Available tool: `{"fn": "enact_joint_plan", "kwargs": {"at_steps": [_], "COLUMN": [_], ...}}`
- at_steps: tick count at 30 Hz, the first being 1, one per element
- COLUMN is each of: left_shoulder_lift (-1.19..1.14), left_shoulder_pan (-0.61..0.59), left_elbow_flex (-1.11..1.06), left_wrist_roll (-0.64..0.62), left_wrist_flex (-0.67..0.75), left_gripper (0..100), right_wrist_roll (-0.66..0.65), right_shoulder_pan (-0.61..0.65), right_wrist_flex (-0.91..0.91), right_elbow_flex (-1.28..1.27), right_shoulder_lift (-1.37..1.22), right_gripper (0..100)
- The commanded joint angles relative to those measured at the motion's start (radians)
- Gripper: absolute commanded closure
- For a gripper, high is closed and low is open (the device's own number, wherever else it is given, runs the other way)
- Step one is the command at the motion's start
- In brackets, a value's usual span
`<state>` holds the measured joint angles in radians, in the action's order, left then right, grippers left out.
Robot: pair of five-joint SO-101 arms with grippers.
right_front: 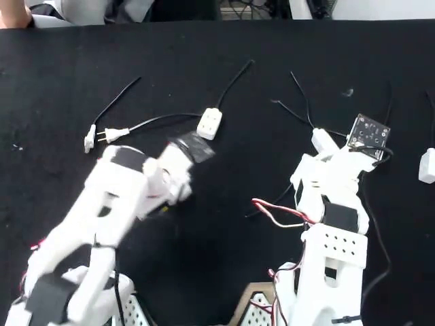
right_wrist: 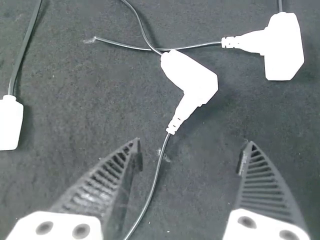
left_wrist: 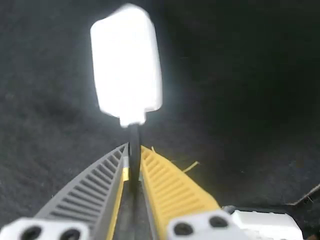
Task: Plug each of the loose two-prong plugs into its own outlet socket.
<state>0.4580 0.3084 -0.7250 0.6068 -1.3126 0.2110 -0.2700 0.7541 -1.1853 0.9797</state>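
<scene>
Lying at ten o'clock on black cloth table (right_front: 61, 68): loose white two-prong plug (right_front: 117, 133). Left gripper (left_wrist: 132, 150) clamps thin black cord (left_wrist: 133, 136) of white rectangular block. Right gripper (right_wrist: 192, 150) gapes empty over white angled plug (right_wrist: 192, 82).

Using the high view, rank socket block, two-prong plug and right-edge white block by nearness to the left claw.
1. Socket block, just beyond the left claw, which is shut on another cord.
2. Two-prong plug, on the table's left.
3. White block, at the far right edge.
</scene>
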Motion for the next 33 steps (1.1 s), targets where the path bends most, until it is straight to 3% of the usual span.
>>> {"fn": "enact_joint_plan", "kwargs": {"at_steps": [1,5,11,17,27,30,33], "left_shoulder_lift": [0.086,0.101,0.101,0.098,-0.094,-0.130,-0.110], "left_shoulder_pan": [0.074,-0.015,-0.168,-0.318,-0.452,-0.460,-0.438], "left_elbow_flex": [-0.073,-0.128,-0.124,-0.134,-0.183,-0.137,-0.045], "left_wrist_roll": [0.000,-0.049,-0.060,-0.123,-0.299,-0.336,-0.318], "left_wrist_flex": [0.029,0.184,0.305,0.436,0.850,0.822,0.612], "left_gripper": [97,97,97,85,84,84,84], "right_wrist_roll": [0.002,0.002,0.002,0.002,-0.026,-0.029,-0.029], "right_shoulder_pan": [0.008,0.008,0.011,0.011,0.011,0.011,0.011], "right_wrist_flex": [-0.015,-0.015,-0.015,-0.015,-0.011,-0.011,-0.012], "right_elbow_flex": [0.007,0.005,0.005,0.005,0.005,0.005,0.005], "right_shoulder_lift": [0.030,0.030,0.030,0.030,0.030,0.030,0.030], "right_gripper": [69.8,69.8,69.8,69.8,69.8,69.8,69.8]}}
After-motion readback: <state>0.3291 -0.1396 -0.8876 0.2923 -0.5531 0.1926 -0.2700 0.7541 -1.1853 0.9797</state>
